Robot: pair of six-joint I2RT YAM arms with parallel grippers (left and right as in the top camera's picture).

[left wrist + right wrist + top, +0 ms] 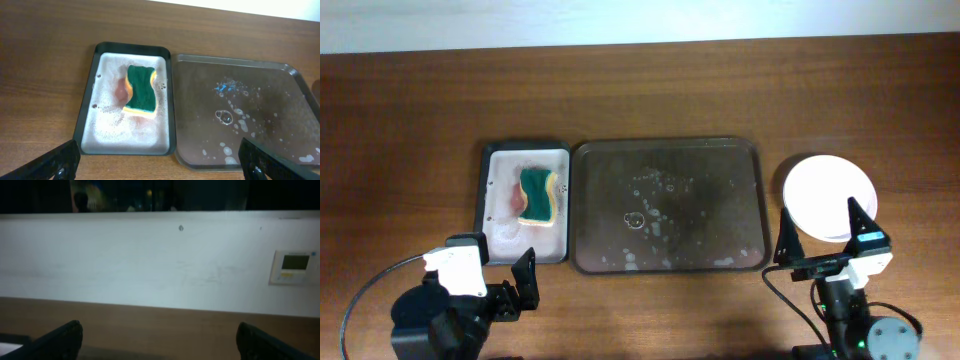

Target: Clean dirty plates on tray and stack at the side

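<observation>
Overhead, the dark brown tray [665, 150] lies mid-counter with no plate on it, only suds and beads of water on its dull, flat bed. The plates [825, 185] sit stacked on the bare wood just right of the tray: round, shallow, glossy white and free of sauce, though how many are in the stack I cannot tell. The right fingers [785, 235] are spread wide and hang over the stack's near edge. The left fingers [525, 278] are also spread, near the front corner of the sponge tray [488, 215]. The job looks done or nearly so. The risk I see is the right arm: a low sweep could clip the top plate, and wet glazed plates would slide easily off each other or off the smooth counter [410, 110].

Left wrist view: both dark finger tips frame the bottom corners far apart, gripping nothing. The black-rimmed sponge tray holds pinkish foam and a soft waisted sponge [140, 87], green scouring face up over a yellow body. Beside it, the brown tray's raised rim and rounded corner catch the light.

Right wrist view: the fingers are apart and empty, and the camera faces a plain white wall [150, 260] with a small control panel [292, 266]. The stack is not clearly shown.
</observation>
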